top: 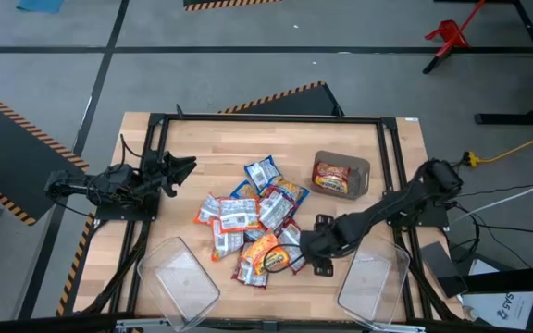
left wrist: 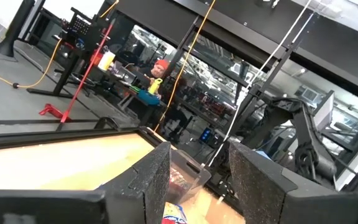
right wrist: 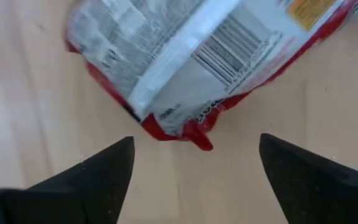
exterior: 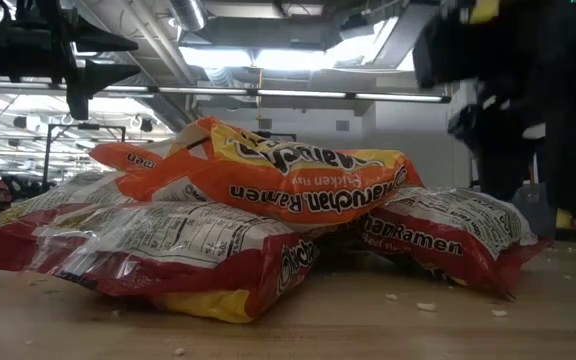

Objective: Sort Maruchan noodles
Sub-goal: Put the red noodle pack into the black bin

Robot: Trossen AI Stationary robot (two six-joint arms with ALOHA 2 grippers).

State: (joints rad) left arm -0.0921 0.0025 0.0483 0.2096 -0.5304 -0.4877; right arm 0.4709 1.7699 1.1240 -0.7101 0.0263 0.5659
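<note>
Several Maruchan noodles packets lie heaped in the middle of the wooden table. In the low view an orange packet rests on top of red-trimmed ones. My right gripper points down at the heap's near right side. Its fingers stand open above the bare wood, just short of the crimped corner of a red-edged packet that lies label down. My left gripper waits open at the table's left, raised off the table.
A clear bin holding red packets stands at the far right. Two clear bins sit along the near edge, left and right. A black frame borders the table. Bare wood lies between the heap and the bins.
</note>
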